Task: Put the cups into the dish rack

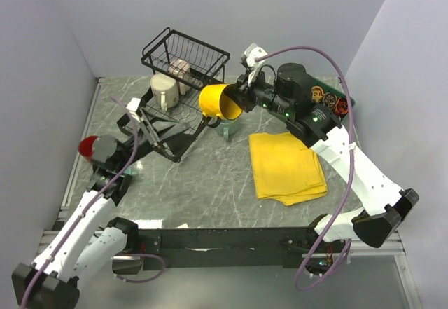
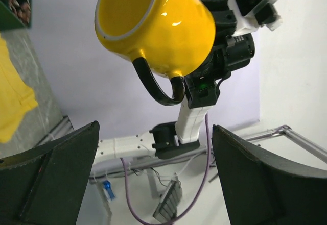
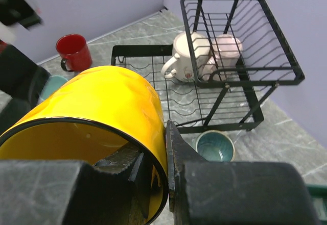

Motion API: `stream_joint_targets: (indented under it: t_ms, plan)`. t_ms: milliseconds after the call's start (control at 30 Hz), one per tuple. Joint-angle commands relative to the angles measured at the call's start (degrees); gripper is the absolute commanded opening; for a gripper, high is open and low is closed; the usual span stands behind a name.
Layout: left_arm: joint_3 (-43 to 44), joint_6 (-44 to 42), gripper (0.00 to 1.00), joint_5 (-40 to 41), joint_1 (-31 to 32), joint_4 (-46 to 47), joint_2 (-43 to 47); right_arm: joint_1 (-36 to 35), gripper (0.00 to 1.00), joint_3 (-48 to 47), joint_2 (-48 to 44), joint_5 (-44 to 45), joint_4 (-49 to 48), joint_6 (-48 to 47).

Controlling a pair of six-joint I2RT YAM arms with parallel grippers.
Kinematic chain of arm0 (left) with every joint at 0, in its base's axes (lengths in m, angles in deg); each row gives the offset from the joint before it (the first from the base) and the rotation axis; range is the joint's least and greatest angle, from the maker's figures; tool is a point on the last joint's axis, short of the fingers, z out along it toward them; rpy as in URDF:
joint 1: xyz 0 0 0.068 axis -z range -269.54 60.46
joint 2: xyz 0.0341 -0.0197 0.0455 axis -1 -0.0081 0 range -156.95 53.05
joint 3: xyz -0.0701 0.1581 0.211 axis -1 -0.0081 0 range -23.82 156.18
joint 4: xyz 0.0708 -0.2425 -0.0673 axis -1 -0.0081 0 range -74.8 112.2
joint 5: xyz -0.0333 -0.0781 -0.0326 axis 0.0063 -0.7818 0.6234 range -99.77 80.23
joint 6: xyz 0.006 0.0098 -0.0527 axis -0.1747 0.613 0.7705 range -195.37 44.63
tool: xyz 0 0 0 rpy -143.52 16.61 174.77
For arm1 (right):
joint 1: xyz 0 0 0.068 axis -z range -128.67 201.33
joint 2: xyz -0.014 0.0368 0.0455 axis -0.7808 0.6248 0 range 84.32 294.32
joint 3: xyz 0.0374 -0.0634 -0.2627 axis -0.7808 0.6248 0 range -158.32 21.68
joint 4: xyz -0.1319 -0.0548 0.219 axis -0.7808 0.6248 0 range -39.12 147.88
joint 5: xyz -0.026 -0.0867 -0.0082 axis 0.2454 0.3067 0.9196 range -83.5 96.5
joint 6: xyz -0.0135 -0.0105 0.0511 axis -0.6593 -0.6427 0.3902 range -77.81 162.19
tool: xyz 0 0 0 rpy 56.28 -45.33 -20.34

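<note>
My right gripper [image 1: 238, 99] is shut on the rim of a yellow mug [image 1: 220, 102], one finger inside and one outside [image 3: 166, 148], and holds it tilted in the air just right of the black wire dish rack [image 1: 185, 78]. A cream floral mug [image 3: 186, 56] and a lilac-beige mug [image 3: 225, 49] stand in the rack [image 3: 240, 72]. A teal mug [image 3: 214, 146] stands on the table by the rack's front. A red mug [image 3: 74, 51] stands left of the rack. My left gripper [image 1: 143, 123] is open and empty [image 2: 153, 184], pointing up at the yellow mug [image 2: 158, 31].
A folded yellow cloth [image 1: 287, 165] lies right of centre. A green tray [image 1: 332, 99] sits at the back right behind the right arm. A pale green cup [image 3: 51, 87] shows partly beside the left gripper. Walls close in on three sides.
</note>
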Motion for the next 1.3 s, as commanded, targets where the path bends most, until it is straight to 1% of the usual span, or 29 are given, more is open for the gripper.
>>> stream_joint_targets:
  t_ms: [0,67,133,200,233,300,367,433,500,567,633,700,800,833,933,1167,1267]
  plan:
    - [2.82,5.28,0.97,1.64,3.94,8.15,-2.65,-2.46,0.00,-2.57,0.00,-0.27,-8.66,-2.19]
    - [2.29,7.39,0.98,2.53,4.83,10.54,-3.70,-2.74,0.00,-1.69,0.26,-1.32,-9.27,-2.37]
    - [2.47,8.54,0.98,3.15,6.06,13.34,-5.28,-2.74,0.00,-0.99,0.44,-5.18,-10.59,-2.20]
    - [3.08,8.63,0.99,3.15,7.63,13.98,-6.43,-2.65,0.00,-0.98,1.22,-8.87,-11.99,-1.15]
    - [3.69,8.72,0.99,3.15,8.08,14.41,-7.48,-2.65,0.00,-1.59,1.66,-12.98,-12.35,-0.88]
    - [4.14,8.98,0.99,3.32,9.22,15.47,-8.28,-2.65,0.00,-2.65,3.16,-16.17,-13.48,1.30]
    - [4.23,9.86,0.95,3.67,9.58,17.13,-8.89,-2.65,0.00,-3.79,4.21,-19.07,-14.28,2.72]
    - [4.23,10.30,0.91,4.11,9.84,17.14,-8.55,-2.74,0.00,-4.50,4.83,-19.78,-14.90,3.60]
    - [4.14,10.39,0.90,5.34,9.93,16.70,-8.02,-2.74,0.00,-4.68,4.83,-20.05,-14.90,2.91]
    - [3.61,11.35,0.85,6.74,10.02,17.14,-7.31,-2.82,0.00,-4.50,4.57,-19.79,-14.90,2.38]
    - [2.74,13.19,0.81,7.89,10.28,19.33,-7.05,-3.09,0.00,-4.41,4.48,-19.70,-14.38,0.10]
    - [2.64,13.99,0.78,8.68,10.72,21.00,-7.31,-3.44,0.00,-4.76,4.83,-19.26,-14.11,-1.23]
    - [2.65,15.83,0.76,9.03,11.33,23.19,-8.28,-3.70,0.00,-6.34,5.97,-20.48,-14.37,-1.23]
    - [2.21,17.84,0.73,9.21,11.51,26.08,-8.89,-3.88,0.00,-6.87,6.41,-20.49,-14.29,-1.32]
    - [2.55,20.23,0.70,9.39,12.39,29.35,-10.21,-4.32,0.00,-8.80,8.08,-21.80,-14.02,-1.50]
    - [5.98,17.86,0.69,8.25,13.10,25.06,-9.86,-4.32,0.00,-10.74,10.10,-24.35,-14.46,0.18]
    - [5.37,17.86,0.64,8.68,13.01,25.58,-9.51,-4.32,0.00,-9.78,9.40,-24.71,-14.28,-0.26]
